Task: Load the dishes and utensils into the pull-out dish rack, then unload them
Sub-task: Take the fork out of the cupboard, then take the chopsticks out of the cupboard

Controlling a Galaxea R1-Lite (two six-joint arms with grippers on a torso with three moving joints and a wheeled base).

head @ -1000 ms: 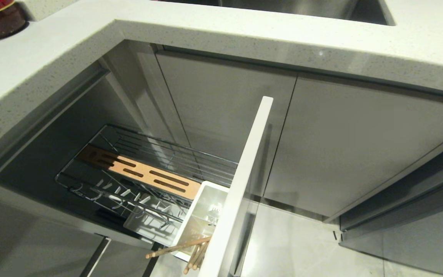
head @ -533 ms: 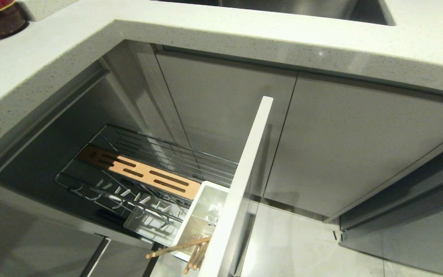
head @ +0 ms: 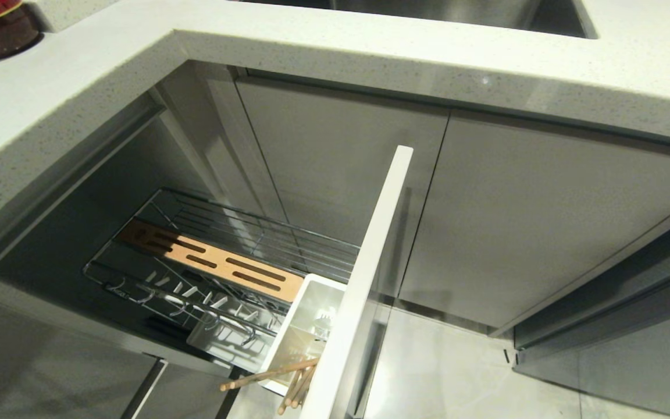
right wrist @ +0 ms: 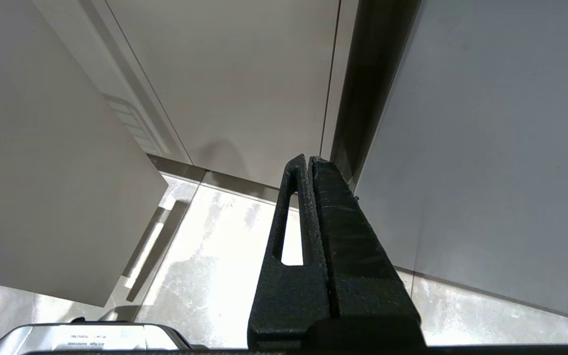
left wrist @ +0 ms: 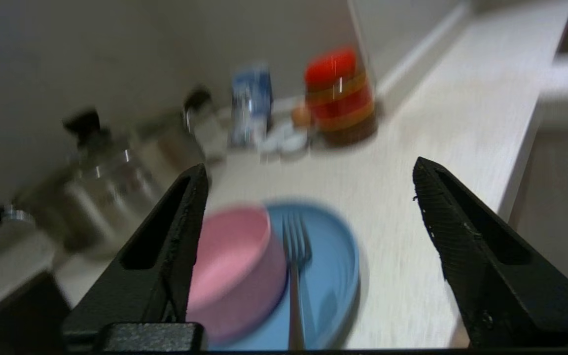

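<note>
Above plate (left wrist: 331, 276), left gripper (left wrist: 308, 197) agape, empty

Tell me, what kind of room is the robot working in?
Most likely a home kitchen: a speckled countertop with a sink set in it, a pull-out dish rack under it holding chopsticks, and a pink bowl on a blue plate.

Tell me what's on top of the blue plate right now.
On the blue plate sit the pink bowl and, beside it, the silver fork, tines pointing away from the camera. The plate surface under the bowl is covered, and the fork's handle end runs out of view.
</note>
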